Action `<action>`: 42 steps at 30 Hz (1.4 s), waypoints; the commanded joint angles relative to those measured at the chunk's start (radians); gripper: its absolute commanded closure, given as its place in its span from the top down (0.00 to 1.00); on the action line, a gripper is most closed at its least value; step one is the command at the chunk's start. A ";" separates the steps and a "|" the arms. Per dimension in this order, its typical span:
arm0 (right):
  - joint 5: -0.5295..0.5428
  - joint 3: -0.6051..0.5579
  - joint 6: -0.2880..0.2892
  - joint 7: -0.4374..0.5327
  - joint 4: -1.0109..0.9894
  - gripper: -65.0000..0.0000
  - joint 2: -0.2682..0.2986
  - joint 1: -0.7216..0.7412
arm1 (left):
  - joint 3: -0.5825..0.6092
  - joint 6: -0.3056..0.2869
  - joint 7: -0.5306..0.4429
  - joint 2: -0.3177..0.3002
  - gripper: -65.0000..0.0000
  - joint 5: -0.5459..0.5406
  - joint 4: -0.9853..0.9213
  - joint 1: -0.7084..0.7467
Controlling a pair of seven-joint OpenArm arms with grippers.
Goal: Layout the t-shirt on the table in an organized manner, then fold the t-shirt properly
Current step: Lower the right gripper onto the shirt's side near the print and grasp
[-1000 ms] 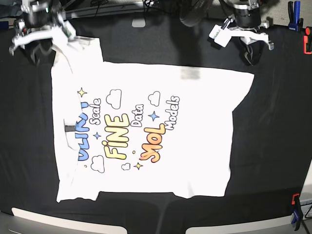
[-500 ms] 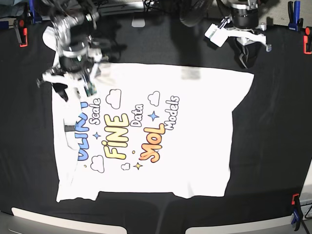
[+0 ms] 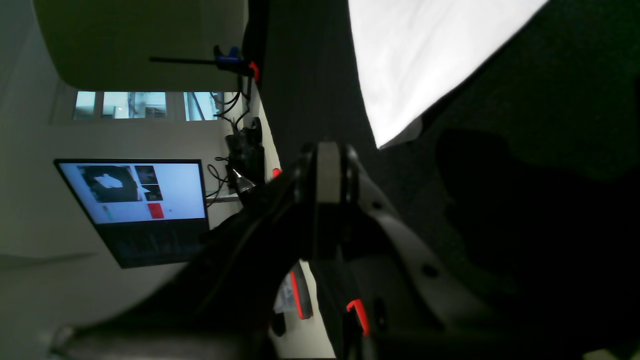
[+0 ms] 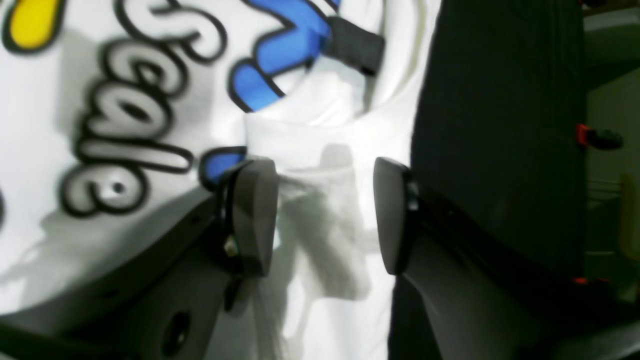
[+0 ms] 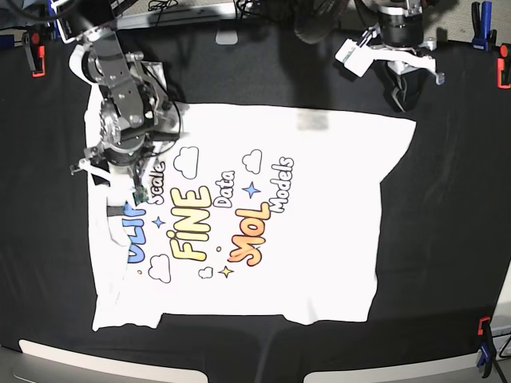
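The white t-shirt (image 5: 271, 231) lies flat and print-up on the black table (image 5: 447, 223), neckline toward the view's left. My right gripper (image 5: 113, 185) is open above the shirt's left part by the collar. In the right wrist view its two grey fingers (image 4: 255, 215) straddle a rumpled fold of white cloth of the t-shirt (image 4: 320, 130) beside the black neck label (image 4: 355, 50); right gripper (image 4: 325, 220) grips nothing. My left gripper (image 5: 404, 89) is shut and empty over bare cloth at the back right. In its own view the left gripper (image 3: 327, 150) points near a corner of the t-shirt (image 3: 425, 60).
Clips hold the cloth: orange (image 5: 504, 73) and blue (image 5: 481, 24) at the back right, one (image 5: 485, 345) at the front right, one (image 5: 33, 57) at the back left. A monitor (image 3: 135, 200) stands beyond the table edge.
My right arm has swung from the table's back-left corner forward over the shirt and down to the collar area, jaws still open. The left arm has stayed put.
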 commanded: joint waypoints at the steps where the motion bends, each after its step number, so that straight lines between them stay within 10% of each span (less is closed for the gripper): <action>1: 0.006 0.005 0.000 0.023 0.004 0.47 0.009 0.024 | -0.003 0.024 -0.002 -0.006 0.00 0.026 0.017 0.003; 17: -0.008 0.004 0.008 0.032 0.095 0.47 0.008 0.032 | -0.003 0.063 -0.032 -0.006 0.00 0.026 0.017 0.003; 22: 0.116 0.004 0.097 0.056 0.061 0.47 0.011 0.031 | -0.003 0.069 -0.031 -0.006 0.00 0.026 0.017 0.003; 32: -0.010 0.009 0.092 0.053 -0.002 0.47 0.015 0.032 | -0.003 0.069 -0.031 -0.006 0.00 0.026 0.017 0.003; 42: -0.027 0.245 0.153 0.053 -0.017 0.47 0.016 0.031 | -0.003 0.069 -0.024 -0.006 0.00 0.026 0.017 0.003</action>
